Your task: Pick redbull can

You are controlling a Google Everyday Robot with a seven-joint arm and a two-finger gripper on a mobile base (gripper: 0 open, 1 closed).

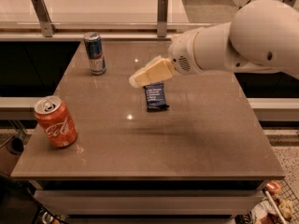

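The redbull can [95, 53] is slim, blue and silver, and stands upright at the far left of the brown table [205, 139]. My gripper [136, 81] hangs above the table's middle, pointing left, with its cream tip to the right of the can and well apart from it. It hovers over the top end of the dark blue snack wrapper [155, 97]. It holds nothing that I can see.
A red-orange Coca-Cola can [56, 122] stands upright near the front left corner. A counter with two metal posts [162, 15] runs along the back edge. My white arm [243, 43] reaches in from the right.
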